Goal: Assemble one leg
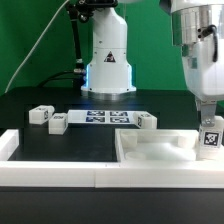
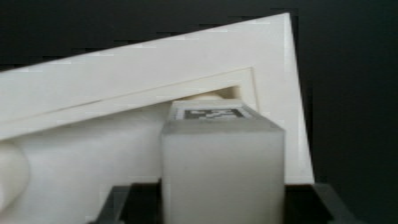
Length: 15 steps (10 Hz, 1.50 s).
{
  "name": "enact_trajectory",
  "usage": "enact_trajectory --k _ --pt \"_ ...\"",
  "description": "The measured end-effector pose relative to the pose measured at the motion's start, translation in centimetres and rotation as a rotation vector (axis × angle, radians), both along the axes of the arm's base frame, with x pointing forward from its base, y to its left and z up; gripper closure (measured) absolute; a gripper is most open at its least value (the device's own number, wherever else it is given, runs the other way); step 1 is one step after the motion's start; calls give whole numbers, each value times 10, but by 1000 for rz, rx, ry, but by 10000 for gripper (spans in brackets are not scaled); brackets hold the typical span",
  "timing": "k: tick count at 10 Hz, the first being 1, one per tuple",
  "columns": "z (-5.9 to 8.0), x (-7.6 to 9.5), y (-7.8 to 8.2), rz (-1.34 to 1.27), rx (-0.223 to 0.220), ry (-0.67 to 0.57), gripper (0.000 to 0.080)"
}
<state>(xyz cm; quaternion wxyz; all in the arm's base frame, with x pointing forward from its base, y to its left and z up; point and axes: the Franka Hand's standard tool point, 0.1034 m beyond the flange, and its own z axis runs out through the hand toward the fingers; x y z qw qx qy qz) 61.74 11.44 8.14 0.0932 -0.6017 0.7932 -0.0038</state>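
Observation:
My gripper (image 1: 208,122) is shut on a leg (image 1: 210,138), a small white post with a black-and-white tag on its side. It holds the leg upright at the exterior view's right, over the right corner of the large flat white tabletop (image 1: 150,150). In the wrist view the leg (image 2: 222,155) sits between the two dark fingers (image 2: 134,203). Its tagged far end lies at a corner of the tabletop (image 2: 143,90). I cannot tell whether the leg touches the tabletop.
Three more legs lie on the black table: two at the exterior view's left (image 1: 40,114) (image 1: 58,122) and one by the tabletop's back edge (image 1: 147,120). The marker board (image 1: 105,118) lies between them. A white wall (image 1: 60,168) runs along the front. The robot base (image 1: 108,65) stands behind.

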Motion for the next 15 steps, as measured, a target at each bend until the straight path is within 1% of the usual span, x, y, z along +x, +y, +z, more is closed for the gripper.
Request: enact_trajectory --k 3,6,7,8,9,10,11,15 --pt "0 0 0 -172 37 16 509" --pt "0 0 0 -118 28 11 508" --pt "-1 0 -1 -26 13 5 399" --pt "0 0 0 97 1 7 260" --pt "2 -1 4 179 -2 15 184" --pt "2 -1 5 301 -15 12 184" --pt "4 -2 7 423 -30 19 157" --pt "5 -2 7 869 -126 7 150"
